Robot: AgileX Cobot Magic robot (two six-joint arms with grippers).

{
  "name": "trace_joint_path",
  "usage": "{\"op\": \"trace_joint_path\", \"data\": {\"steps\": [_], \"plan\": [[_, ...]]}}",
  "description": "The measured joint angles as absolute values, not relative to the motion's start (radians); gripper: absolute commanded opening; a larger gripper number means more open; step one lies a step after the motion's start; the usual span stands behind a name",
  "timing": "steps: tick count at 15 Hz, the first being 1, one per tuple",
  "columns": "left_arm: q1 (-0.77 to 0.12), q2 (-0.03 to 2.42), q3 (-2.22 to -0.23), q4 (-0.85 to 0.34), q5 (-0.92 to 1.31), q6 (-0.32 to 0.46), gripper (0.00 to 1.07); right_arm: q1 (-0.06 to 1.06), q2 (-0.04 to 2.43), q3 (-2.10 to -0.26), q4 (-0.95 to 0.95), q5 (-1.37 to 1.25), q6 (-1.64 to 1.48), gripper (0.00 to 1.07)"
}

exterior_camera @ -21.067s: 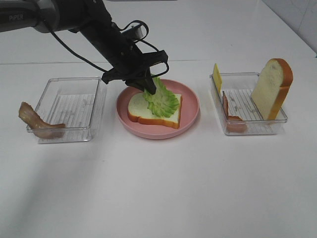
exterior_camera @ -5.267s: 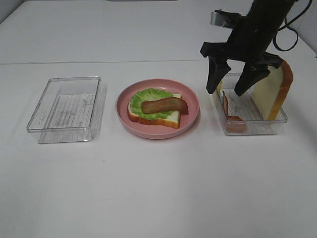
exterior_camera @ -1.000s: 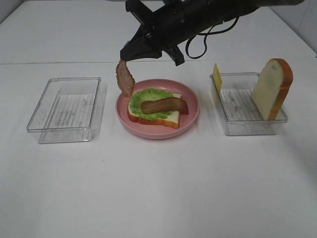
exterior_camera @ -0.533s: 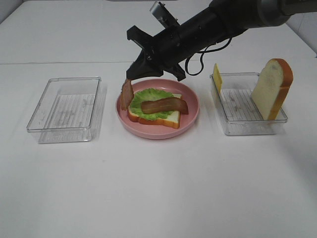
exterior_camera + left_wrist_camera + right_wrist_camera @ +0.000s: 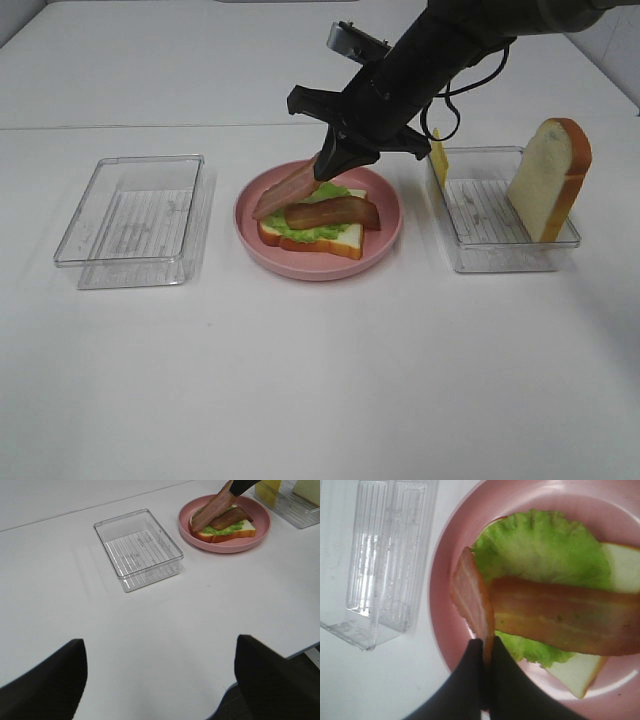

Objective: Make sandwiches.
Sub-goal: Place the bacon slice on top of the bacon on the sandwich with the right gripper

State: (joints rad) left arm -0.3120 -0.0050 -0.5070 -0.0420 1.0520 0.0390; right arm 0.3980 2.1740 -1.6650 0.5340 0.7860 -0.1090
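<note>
On the pink plate [image 5: 385, 225] lies a bread slice [image 5: 335, 238] with green lettuce [image 5: 300, 229] and one bacon strip [image 5: 340, 211] on it. My right gripper [image 5: 330, 167] is shut on a second bacon strip [image 5: 284, 191] and holds it slanting over the plate's left part, its low end near the lettuce. In the right wrist view the gripper [image 5: 484, 652] pinches that strip [image 5: 472, 600] beside the lying strip [image 5: 560, 614]. A second bread slice [image 5: 548, 178] and yellow cheese [image 5: 438, 154] stand in the right tray [image 5: 500, 255]. My left gripper's dark fingers [image 5: 47, 680] show wide apart over bare table.
A clear tray [image 5: 135, 218] stands left of the plate and holds nothing; it also shows in the left wrist view [image 5: 137, 547] and the right wrist view [image 5: 385, 555]. The right arm's cable hangs above the right tray. The white table's front edge shows in the left wrist view.
My right gripper has moved right and lower with the bacon strip, which now slants over the sandwich instead of hanging beside the plate's left rim.
</note>
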Motion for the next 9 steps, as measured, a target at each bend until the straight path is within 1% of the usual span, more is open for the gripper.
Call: {"op": "trace_joint_path", "data": {"steps": [3, 4, 5, 6, 7, 9], "plan": [[-0.312, -0.005, -0.507, -0.042, 1.052, 0.039, 0.77, 0.398, 2.174, -1.665, 0.493, 0.786, -0.086, 0.00], [-0.312, -0.005, -0.507, -0.042, 1.052, 0.039, 0.77, 0.398, 2.174, -1.665, 0.488, 0.786, -0.086, 0.19], [-0.312, -0.005, -0.507, -0.042, 1.052, 0.039, 0.77, 0.398, 2.174, -1.665, 0.481, 0.786, -0.086, 0.36], [-0.312, -0.005, -0.507, -0.042, 1.052, 0.039, 0.77, 0.398, 2.174, -1.665, 0.471, 0.786, -0.086, 0.50], [-0.312, -0.005, -0.507, -0.042, 1.052, 0.039, 0.77, 0.398, 2.174, -1.665, 0.455, 0.783, -0.086, 0.61], [-0.312, -0.005, -0.507, -0.042, 1.052, 0.039, 0.77, 0.398, 2.173, -1.665, 0.438, 0.775, -0.086, 0.66]]}}
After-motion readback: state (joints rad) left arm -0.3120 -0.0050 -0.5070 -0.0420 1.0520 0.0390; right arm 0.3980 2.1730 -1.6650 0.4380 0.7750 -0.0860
